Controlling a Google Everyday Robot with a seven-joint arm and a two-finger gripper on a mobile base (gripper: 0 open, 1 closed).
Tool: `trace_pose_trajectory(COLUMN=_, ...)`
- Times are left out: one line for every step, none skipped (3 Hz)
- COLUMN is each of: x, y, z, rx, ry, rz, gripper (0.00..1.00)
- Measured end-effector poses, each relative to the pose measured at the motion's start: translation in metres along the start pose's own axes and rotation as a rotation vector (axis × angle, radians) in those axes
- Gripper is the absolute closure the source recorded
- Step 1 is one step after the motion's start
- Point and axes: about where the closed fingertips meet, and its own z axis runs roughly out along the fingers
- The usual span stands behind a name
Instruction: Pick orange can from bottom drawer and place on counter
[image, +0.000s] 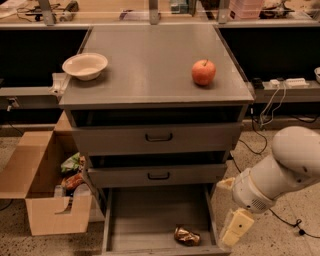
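The orange can (187, 235) lies on its side on the floor of the open bottom drawer (150, 220), near its front right corner. The counter (155, 65) tops the drawer unit. My gripper (235, 229) hangs at the end of the white arm, low on the right, just outside the drawer's right wall and a short way right of the can. It holds nothing that I can see.
A white bowl (85, 65) sits at the counter's left edge and a red-orange apple (203, 72) at its right. Two drawer fronts (157, 137) with black handles are above the open drawer. An open cardboard box (45, 190) with packets stands on the floor at left. Cables lie at right.
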Motion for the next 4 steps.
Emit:
trace_pose_trajectory(x=0.015, y=-0.001, z=0.033, rx=-0.079, ry=-0.029, rz=0.036, gripper=0.0)
trace_pose_trajectory(x=0.015, y=-0.001, z=0.033, rx=-0.079, ry=-0.029, rz=0.036, gripper=0.0)
trace_pose_trajectory(x=0.026, y=-0.017, z=0.052, rx=-0.086, ry=-0.034, rz=0.04, gripper=0.0)
trace_pose_trajectory(x=0.047, y=-0.051, z=0.098, rx=-0.086, ry=-0.032, rz=-0.004, gripper=0.0)
